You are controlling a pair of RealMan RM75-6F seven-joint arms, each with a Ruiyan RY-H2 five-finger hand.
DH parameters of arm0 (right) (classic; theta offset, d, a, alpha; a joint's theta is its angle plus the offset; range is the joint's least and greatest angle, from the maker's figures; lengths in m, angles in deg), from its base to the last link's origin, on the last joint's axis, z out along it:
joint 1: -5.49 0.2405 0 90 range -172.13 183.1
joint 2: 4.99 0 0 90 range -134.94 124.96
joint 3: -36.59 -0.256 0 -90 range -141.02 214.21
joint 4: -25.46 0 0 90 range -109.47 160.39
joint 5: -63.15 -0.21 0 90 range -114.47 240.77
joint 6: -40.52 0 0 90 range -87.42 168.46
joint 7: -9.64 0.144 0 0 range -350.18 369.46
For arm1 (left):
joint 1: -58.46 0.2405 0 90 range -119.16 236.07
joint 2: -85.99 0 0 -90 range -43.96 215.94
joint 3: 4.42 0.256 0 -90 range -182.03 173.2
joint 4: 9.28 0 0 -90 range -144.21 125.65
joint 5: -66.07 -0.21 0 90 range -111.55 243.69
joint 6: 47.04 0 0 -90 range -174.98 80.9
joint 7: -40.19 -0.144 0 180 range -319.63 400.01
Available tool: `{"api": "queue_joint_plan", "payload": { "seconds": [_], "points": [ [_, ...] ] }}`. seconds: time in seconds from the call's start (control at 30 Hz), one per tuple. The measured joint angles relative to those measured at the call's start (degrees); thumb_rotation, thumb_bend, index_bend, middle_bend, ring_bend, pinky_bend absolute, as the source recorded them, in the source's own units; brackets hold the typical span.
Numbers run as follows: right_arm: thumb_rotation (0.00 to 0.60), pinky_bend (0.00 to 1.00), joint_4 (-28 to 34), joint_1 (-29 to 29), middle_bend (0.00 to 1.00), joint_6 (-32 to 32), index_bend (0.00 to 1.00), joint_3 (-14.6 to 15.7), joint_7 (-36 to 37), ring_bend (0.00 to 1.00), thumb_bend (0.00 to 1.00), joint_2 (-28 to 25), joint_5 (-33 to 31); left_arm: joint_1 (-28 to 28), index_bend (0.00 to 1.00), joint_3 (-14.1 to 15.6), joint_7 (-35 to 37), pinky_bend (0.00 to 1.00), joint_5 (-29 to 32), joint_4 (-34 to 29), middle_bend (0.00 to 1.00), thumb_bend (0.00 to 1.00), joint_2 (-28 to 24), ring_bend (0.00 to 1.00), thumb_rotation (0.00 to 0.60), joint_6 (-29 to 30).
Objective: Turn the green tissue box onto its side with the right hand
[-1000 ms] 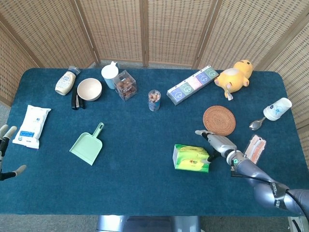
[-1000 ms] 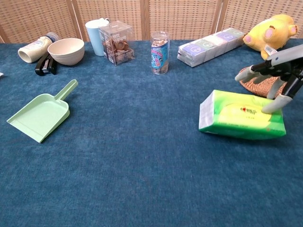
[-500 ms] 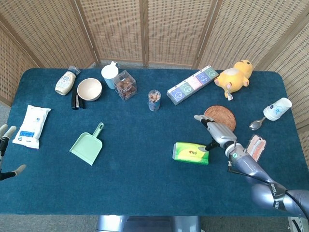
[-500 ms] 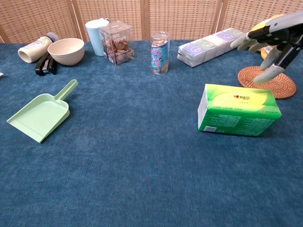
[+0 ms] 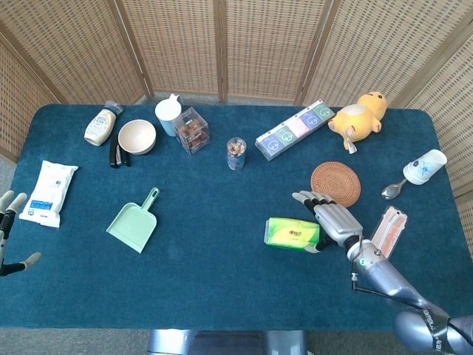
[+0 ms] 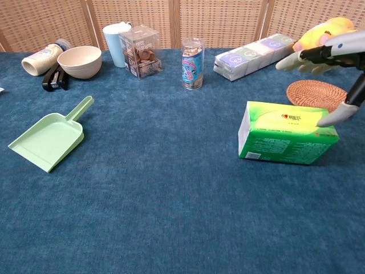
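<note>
The green tissue box (image 6: pixel 287 133) lies with its printed face up on the blue table (image 5: pixel 222 274), right of centre, just in front of the round woven coaster (image 6: pixel 317 94). A second ago it was tilted, its broad printed face leaning toward the near edge; half a second ago it lay with that face up, and it has kept that pose. So the turn itself is still to be done, and what comes next is probably to grip the box again.

The right hand (image 5: pixel 330 220) has shifted since then: half a second ago it was lifted clear above the box, and now it hovers beside the box's right end with fingers spread, holding nothing. One fingertip (image 6: pixel 332 117) sits at the top right corner of the box; whether it touches is hard to tell from either view.

The left hand (image 5: pixel 9 231) shows only at the far left edge of the head view, fingers apart and empty, unmoved.

Counted outward on the table: one coaster, one yellow plush toy (image 5: pixel 358 115), one row of flat packets (image 5: pixel 294 129), one small jar (image 5: pixel 236 153), one clear box of snacks (image 5: pixel 192 130), one light blue cup (image 5: pixel 168 115), one bowl (image 5: pixel 137 136), one bottle lying down (image 5: pixel 101 124), one black stapler (image 5: pixel 116 156), one green dustpan (image 5: pixel 133 222), one white wipes pack (image 5: pixel 49 192), one paper cup (image 5: pixel 425 166), one spoon (image 5: pixel 393 191), and one pinkish packet (image 5: pixel 388 229).
</note>
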Motion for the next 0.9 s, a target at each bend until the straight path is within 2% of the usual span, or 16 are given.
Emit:
{"api": "queue_joint_plan", "payload": {
  "seconds": [0.4, 0.5, 0.7, 0.77, 0.9],
  "points": [
    [0.6, 0.0, -2.38, -3.53, 0.0, 2.08, 0.0, -0.09, -0.48, 0.0, 0.0, 6.28, 2.9, -0.05, 0.0, -0.07, 0.23, 0.0, 0.17, 0.22, 0.0, 0.0, -0.02, 0.0, 0.6, -0.07],
    [0.6, 0.03, -3.98, -3.92, 0.0, 2.46, 0.01, -0.6, -0.24, 0.0, 0.05, 7.31, 3.53, -0.01, 0.0, -0.05, 0.21, 0.0, 0.05, 0.19, 0.0, 0.0, -0.01, 0.0, 0.6, 0.03],
    [0.6, 0.25, -8.86, -5.96, 0.13, 6.19, 0.25, -1.21, -0.45, 0.02, 0.29, 11.49, 5.75, 0.02, 0.0, -0.01, 0.11, 0.0, 0.11, 0.11, 0.0, 0.0, 0.0, 0.0, 0.6, 0.04],
    [0.6, 0.3, -9.8, -6.81, 0.18, 6.45, 0.34, -1.15, -0.32, 0.06, 0.39, 12.31, 6.72, -0.01, 0.0, -0.01, 0.02, 0.0, 0.14, 0.11, 0.0, 0.0, 0.02, 0.0, 0.6, -0.01],
    [0.6, 0.41, -10.12, -7.55, 0.31, 6.08, 0.42, -0.96, -0.29, 0.19, 0.46, 12.52, 7.79, -0.11, 0.0, 0.07, -0.32, 0.0, 0.09, 0.0, 0.0, 0.0, 0.1, 0.0, 0.6, -0.22]
  ]
}}
